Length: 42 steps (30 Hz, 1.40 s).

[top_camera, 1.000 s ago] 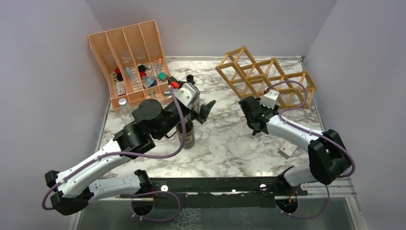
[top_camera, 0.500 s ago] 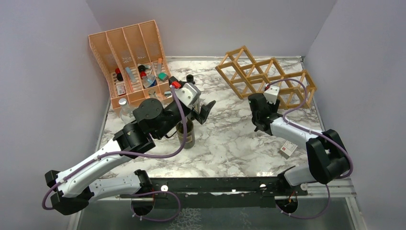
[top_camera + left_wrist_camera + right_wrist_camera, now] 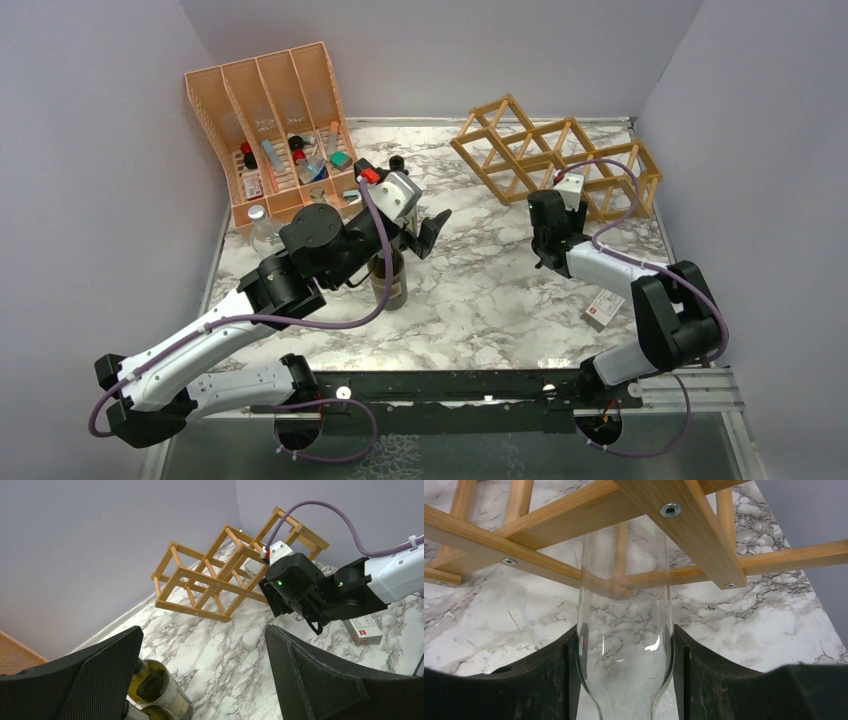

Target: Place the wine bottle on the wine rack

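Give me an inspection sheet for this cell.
Surface: white-grey marble tabletop, intact.
Job's things: light wooden lattice wine rack at back right; clear glass bottle held at its frame.
Clutter: dark glass wine bottle upright; orange-pink plastic slotted organiser holding small bottles; small white box.
End effectors: left end effector open above dark bottle; right end effector shut on clear bottle.
Cables: purple cable loops on both arms.
Surroundings: plain lilac walls.

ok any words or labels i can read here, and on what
none legible.
small white box: red-marked label, print too small.
dark wine bottle: pale label, print unreadable.
orange organiser contents: labels too blurred.
clear bottle in the right hand: no label shows.
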Each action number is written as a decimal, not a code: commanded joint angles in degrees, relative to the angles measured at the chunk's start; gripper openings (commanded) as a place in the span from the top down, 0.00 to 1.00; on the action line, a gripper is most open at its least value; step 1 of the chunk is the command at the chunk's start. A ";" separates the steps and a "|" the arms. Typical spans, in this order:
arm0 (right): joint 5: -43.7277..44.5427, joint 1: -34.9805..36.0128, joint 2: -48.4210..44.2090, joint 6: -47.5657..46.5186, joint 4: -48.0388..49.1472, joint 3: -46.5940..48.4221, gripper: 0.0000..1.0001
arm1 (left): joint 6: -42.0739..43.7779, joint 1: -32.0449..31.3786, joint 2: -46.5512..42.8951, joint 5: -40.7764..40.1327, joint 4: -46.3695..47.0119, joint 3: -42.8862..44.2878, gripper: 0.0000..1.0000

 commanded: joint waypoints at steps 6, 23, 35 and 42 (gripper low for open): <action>1.04 -0.91 3.79 -8.23 13.26 0.76 0.87 | 0.24 -0.08 0.09 -0.53 0.00 1.96 0.01; -1.59 -3.48 0.44 -7.97 16.72 -0.94 0.86 | -0.55 -0.08 -1.02 0.04 -0.39 1.72 0.01; -8.26 -7.61 3.19 -6.61 16.90 0.80 0.77 | -1.97 -0.03 -1.28 1.56 -0.78 2.24 0.01; -12.27 -8.27 4.48 -6.58 14.82 2.50 0.41 | -2.47 -0.08 -1.09 2.02 -0.86 2.46 0.01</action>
